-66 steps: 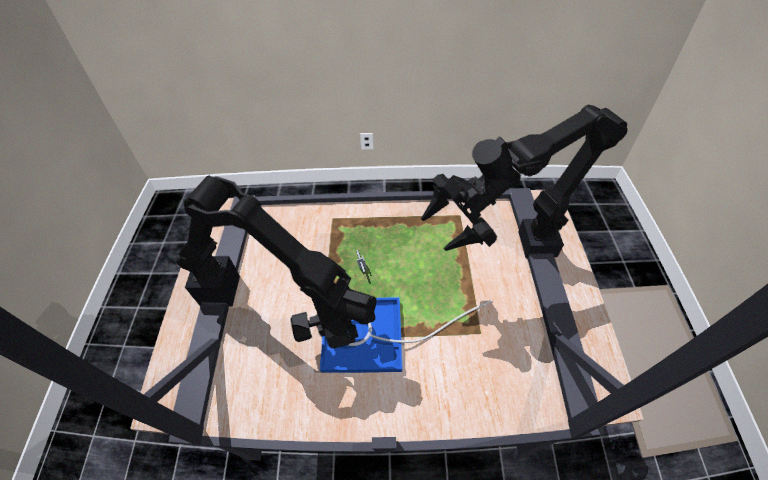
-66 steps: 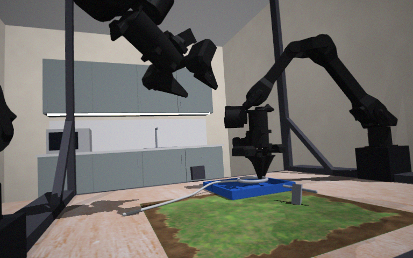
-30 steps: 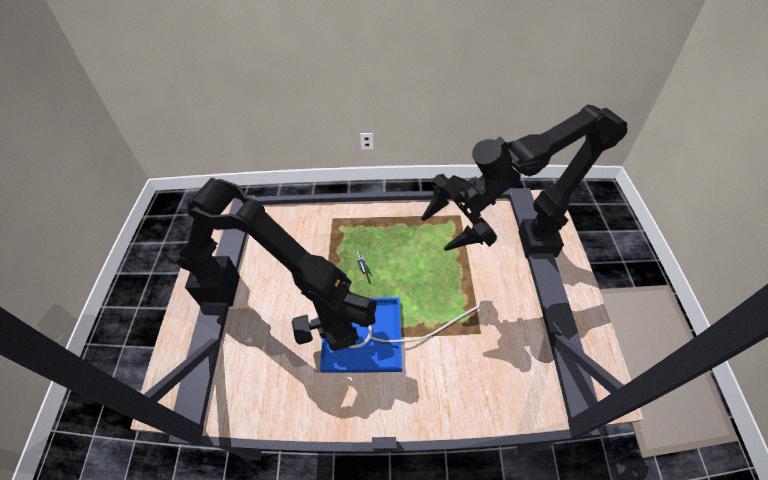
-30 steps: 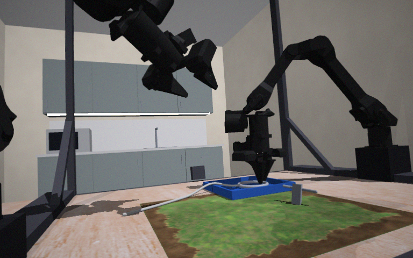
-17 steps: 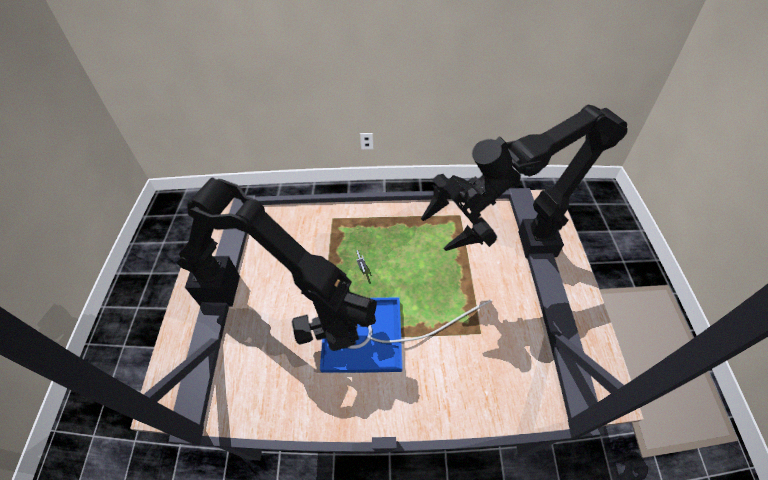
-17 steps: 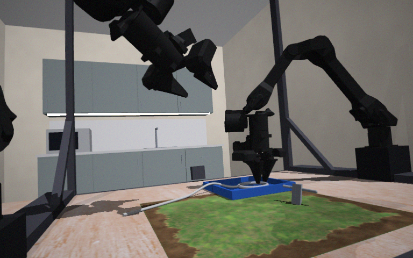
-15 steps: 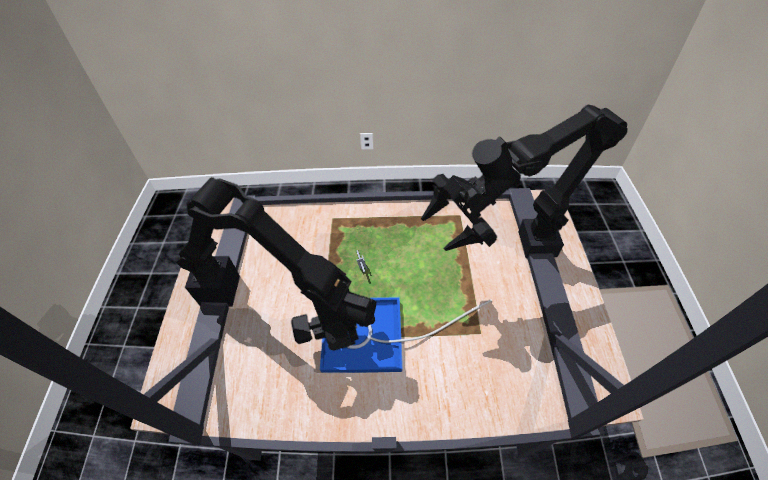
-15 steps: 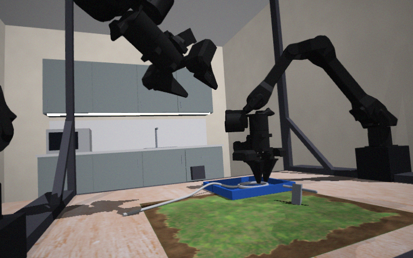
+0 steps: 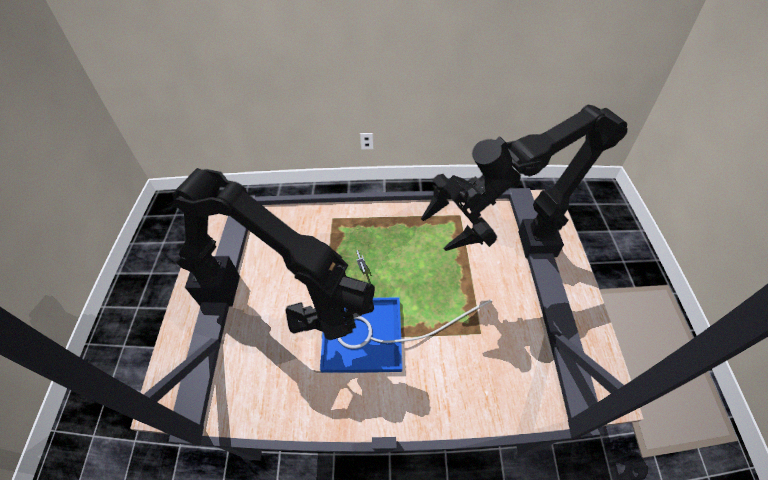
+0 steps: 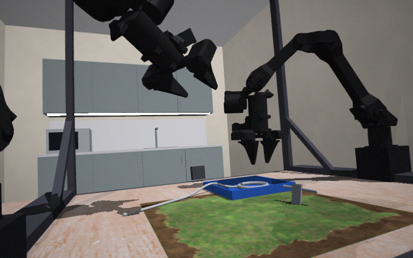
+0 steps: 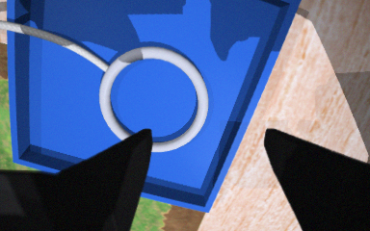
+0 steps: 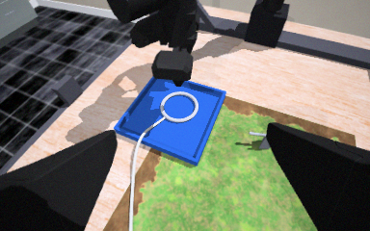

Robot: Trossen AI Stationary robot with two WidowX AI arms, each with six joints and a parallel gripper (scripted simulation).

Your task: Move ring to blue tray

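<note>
The white ring lies flat on the floor of the blue tray (image 9: pixel 362 335), with its rope (image 9: pixel 441 328) trailing out over the tray wall onto the grass mat (image 9: pixel 404 271). The ring also shows in the right wrist view (image 12: pixel 179 107) and in the exterior view (image 10: pixel 253 183). My left gripper (image 10: pixel 260 155) is open and empty, a little above the tray; its fingers stand apart over the ring's near edge. The grey stake (image 10: pixel 296 193) stands on the mat, bare. My right gripper (image 9: pixel 453 223) is open and empty, high over the mat's far corner.
The dark frame posts (image 9: pixel 546 283) run along both sides of the wooden table. The rope's free end (image 10: pixel 129 213) lies on the wood beside the mat.
</note>
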